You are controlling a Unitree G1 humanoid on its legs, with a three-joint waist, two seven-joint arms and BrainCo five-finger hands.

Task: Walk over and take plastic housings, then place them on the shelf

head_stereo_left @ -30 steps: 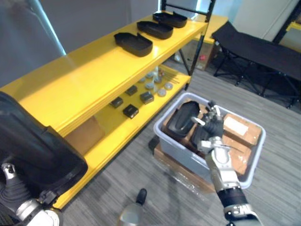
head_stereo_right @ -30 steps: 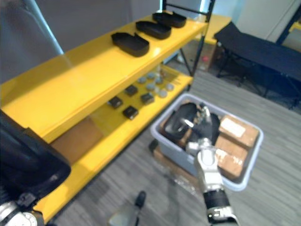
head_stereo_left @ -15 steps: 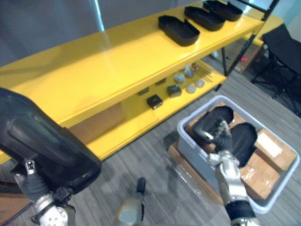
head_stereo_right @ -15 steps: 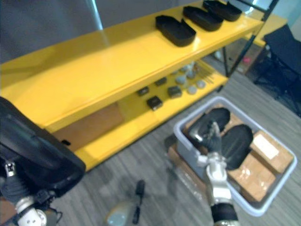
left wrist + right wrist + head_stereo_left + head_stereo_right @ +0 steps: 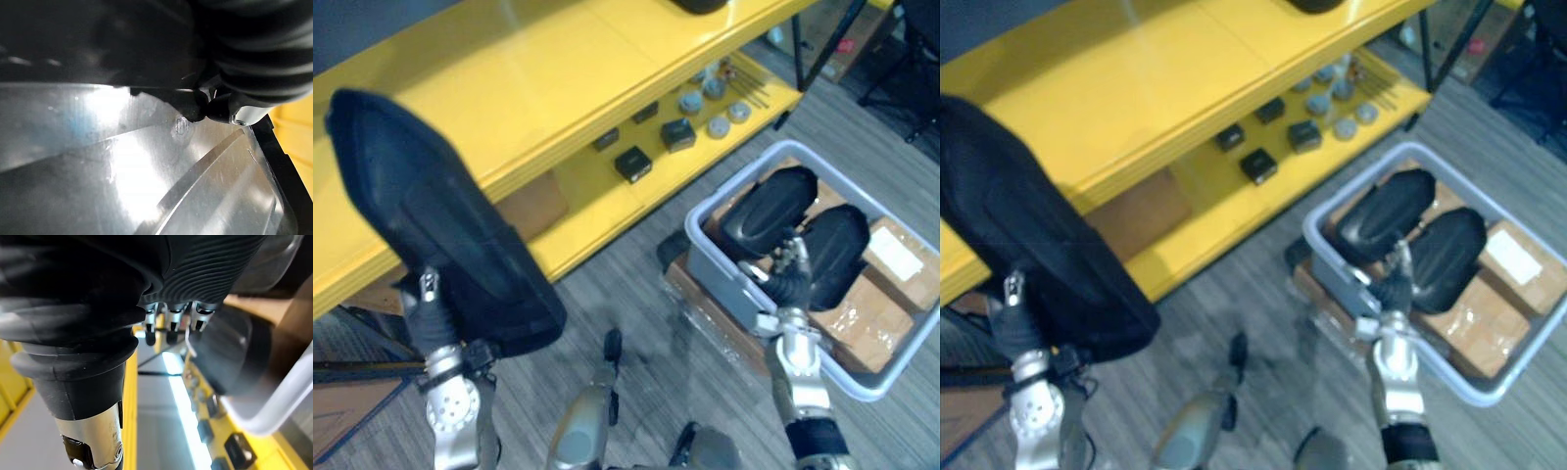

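Plastic housing (image 5: 431, 225) now rides lower at the left hand (image 5: 429, 313), grip impossible to tell, nearing the yellow shelf (image 5: 558, 69) for placing, while the slack-fingered right hand (image 5: 790, 279) hovers over spare housings (image 5: 769, 211) in the grey bin (image 5: 715, 274).

The shelf (image 5: 558, 69) is bright yellow. The big housing (image 5: 440, 225) at near left is matt black, as are the two housings (image 5: 769, 208) in the pale grey bin (image 5: 720, 286) on the right, beside brown boxes (image 5: 864, 321). The floor (image 5: 622, 284) is grey with fine stripes.
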